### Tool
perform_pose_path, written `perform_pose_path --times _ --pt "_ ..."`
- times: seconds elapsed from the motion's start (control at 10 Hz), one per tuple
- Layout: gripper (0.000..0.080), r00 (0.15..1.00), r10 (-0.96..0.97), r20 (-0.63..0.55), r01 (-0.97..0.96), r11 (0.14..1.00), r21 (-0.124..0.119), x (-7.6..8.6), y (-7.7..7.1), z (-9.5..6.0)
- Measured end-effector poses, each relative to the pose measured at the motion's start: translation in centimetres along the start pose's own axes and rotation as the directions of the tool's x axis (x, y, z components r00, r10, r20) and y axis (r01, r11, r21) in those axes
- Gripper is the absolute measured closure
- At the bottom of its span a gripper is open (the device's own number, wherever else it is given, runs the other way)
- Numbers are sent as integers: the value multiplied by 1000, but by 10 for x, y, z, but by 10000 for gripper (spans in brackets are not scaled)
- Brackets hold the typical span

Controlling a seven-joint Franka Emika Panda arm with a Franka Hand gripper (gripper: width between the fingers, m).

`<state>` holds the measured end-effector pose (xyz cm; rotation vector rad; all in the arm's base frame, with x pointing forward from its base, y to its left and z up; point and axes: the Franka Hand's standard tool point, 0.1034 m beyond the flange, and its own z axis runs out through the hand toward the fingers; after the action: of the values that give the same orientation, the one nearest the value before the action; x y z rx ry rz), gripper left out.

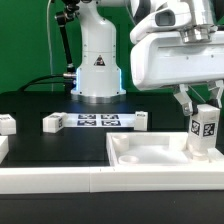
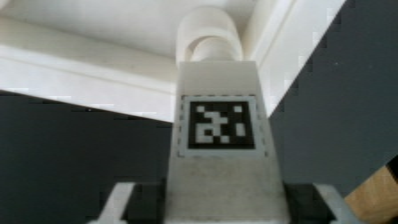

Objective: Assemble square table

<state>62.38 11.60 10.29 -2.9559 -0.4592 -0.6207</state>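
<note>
The leg you are carrying stands upright, pinched between the fingers, its lower end down at the near corner of the square top on the exterior view's right; the wrist view shows its tagged face running down to a rounded tip against the top's raised rim. Whether that tip is seated is hidden, so watch it: if the leg goes in tilted or off the mount, it will likely jam or skid along the rim, and pushing harder could shove the whole top across the table. Let go too soon and the leg may topple into the tray. Several more pieces lie loose on the black table, one near the exterior view's left edge, beside the marker board. The white rail borders the near side, the arm's base stands behind, and a green backdrop closes the room.
</note>
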Motion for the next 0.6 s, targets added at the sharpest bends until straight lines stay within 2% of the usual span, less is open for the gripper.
perform_pose_path --times 0.6 --pt "509 1000 2 4 -2 1000 2 -8 -1 10"
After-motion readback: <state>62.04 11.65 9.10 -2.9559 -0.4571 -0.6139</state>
